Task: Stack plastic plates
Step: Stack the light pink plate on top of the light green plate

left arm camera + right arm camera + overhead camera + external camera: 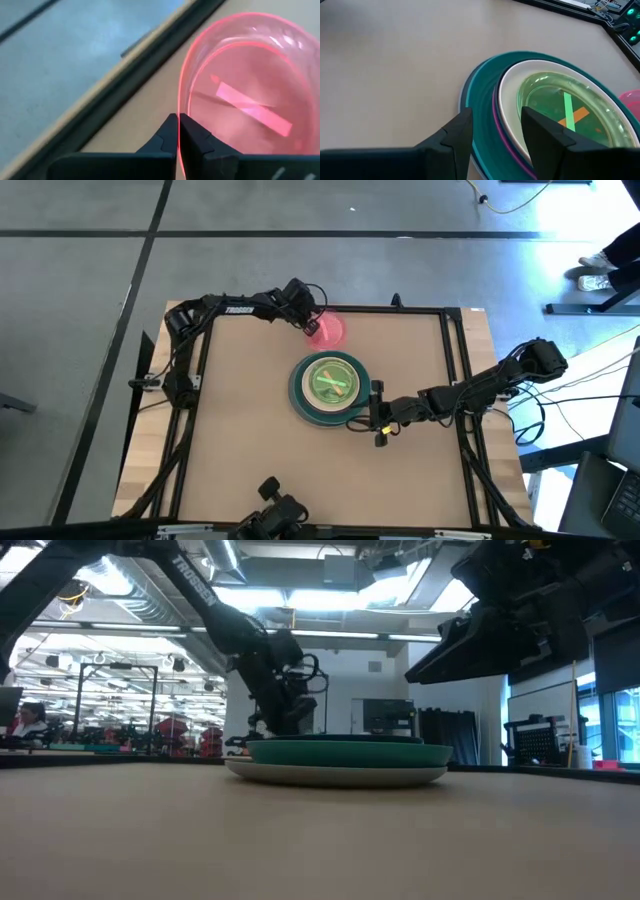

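Observation:
A stack of plates (330,385) sits mid-table: a pale grey one (335,775) at the bottom, teal (482,95) above it, then a thin magenta rim, a white plate (512,90), and a clear green plate (555,100) on top with orange showing through. A translucent pink plate (328,331) is near the table's far edge, and my left gripper (312,327) is shut on it. My right gripper (378,416) is open and raised at the stack's right near side. In the right wrist view (495,132) its fingers stand either side of the stack's rim, apart from it. My left gripper (179,131) pinches the pink plate's rim (180,107) between its two fingers, one on the inner face and one on the outer. It comes from the table's left, slanting down. The plate stands tilted, the held edge raised; I cannot tell whether its other side touches the table.
A black frame rail (400,308) runs around the tabletop, close behind the pink plate. Bare tabletop (250,450) lies left of and in front of the stack. Cables hang off the table's right side (520,420). A person's shoe (598,280) shows on the floor far right.

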Controlling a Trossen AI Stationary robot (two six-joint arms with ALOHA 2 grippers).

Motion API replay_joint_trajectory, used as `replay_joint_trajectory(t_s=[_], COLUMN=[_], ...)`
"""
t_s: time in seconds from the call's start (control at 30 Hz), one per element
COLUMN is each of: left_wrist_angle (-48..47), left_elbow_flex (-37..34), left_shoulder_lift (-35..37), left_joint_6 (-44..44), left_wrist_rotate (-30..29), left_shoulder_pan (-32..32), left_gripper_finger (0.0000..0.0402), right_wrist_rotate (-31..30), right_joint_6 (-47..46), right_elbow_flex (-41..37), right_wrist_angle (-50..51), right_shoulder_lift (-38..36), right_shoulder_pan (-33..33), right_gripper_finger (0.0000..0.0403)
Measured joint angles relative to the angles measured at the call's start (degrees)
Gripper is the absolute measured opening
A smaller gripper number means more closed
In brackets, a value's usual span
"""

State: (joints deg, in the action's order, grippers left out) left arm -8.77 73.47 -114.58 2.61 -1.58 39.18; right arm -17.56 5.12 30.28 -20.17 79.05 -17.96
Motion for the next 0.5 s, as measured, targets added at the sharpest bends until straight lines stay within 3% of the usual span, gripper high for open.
replay_joint_trajectory(t_s=[0.5], left_wrist_angle=[-2.7], left_elbow_flex=[0.0], left_shoulder_lift=[13.8], left_joint_6=[-3.3], left_wrist_rotate=[-3.1], left_shoulder_pan=[-1.8], left_gripper_finger=[0.0000], right_wrist_rotate=[0.0], right_joint_6=[-2.3], right_elbow_flex=[0.0], right_wrist_angle=[2.5], right_shoulder_lift=[0.0], right_shoulder_pan=[0.0], right_gripper_finger=[0.0159])
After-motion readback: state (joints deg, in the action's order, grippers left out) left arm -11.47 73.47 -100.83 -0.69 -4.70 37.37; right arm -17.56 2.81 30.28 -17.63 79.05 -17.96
